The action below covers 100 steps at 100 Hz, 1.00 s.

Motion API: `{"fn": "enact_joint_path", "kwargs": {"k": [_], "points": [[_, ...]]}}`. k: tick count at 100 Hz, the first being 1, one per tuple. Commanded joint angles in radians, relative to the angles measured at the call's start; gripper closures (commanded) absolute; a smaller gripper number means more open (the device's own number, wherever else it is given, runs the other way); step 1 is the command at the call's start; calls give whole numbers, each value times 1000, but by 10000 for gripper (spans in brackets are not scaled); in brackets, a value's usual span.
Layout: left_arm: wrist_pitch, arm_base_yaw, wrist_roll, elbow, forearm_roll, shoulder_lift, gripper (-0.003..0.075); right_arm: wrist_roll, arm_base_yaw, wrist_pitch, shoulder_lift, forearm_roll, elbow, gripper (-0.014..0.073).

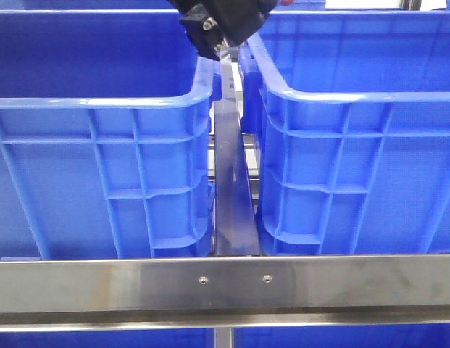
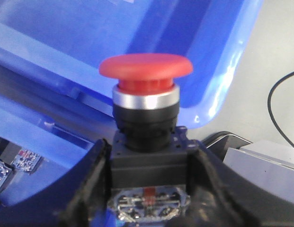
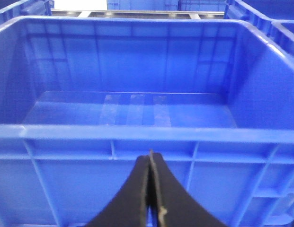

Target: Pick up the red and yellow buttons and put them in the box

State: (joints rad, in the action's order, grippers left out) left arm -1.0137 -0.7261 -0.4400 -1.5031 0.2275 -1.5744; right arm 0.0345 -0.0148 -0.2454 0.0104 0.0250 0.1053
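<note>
Red mushroom cap, silver collar, black square base: the red button sits centre frame in the left wrist view, its base clamped between the dark fingers of the left gripper. Behind it, upper part of that frame, a blue crate wall and rolled rim; whether the button is over the crate's inside or just outside the rim, cannot tell.

Front view: two blue crates side by side, left crate and right crate, a steel rail running between them. A black gripper body hangs at top centre, above the gap between the two rims; its jaws are not readable from there.

Right wrist view: right gripper clenched on nothing, fingertips pressed together at bottom centre, facing an empty blue box from outside its near wall. Yellow button not seen in any view.

Risks, as judgement:
- Release over the gap drops the button onto the rail, not into the box.
- Release too near the rim: domed cap strikes it, bounces out.
- Grip is only on the base; tilt could shift it.
</note>
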Motion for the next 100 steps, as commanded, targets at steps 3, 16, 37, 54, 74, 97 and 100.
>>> {"fn": "enact_joint_path", "kwargs": {"k": [3,16,37,54,74,97,100], "points": [[38,-7,-1,-29,28,45,584,0,2,-80,-7,-3,122,650],[38,-7,-1,-29,28,45,584,0,2,-211,-79,-25,223,650],[38,-7,-1,-29,28,45,584,0,2,-402,-246,-54,393,625],[38,-7,-1,-29,28,45,584,0,2,-469,-400,-132,521,307],[38,-7,-1,-29,28,45,584,0,2,-463,-545,-225,622,-60],[38,-7,-1,-29,28,45,584,-90,2,-362,-655,-468,642,-59],[38,-7,-1,-29,28,45,584,-112,2,-359,-668,-516,642,-58]]}}
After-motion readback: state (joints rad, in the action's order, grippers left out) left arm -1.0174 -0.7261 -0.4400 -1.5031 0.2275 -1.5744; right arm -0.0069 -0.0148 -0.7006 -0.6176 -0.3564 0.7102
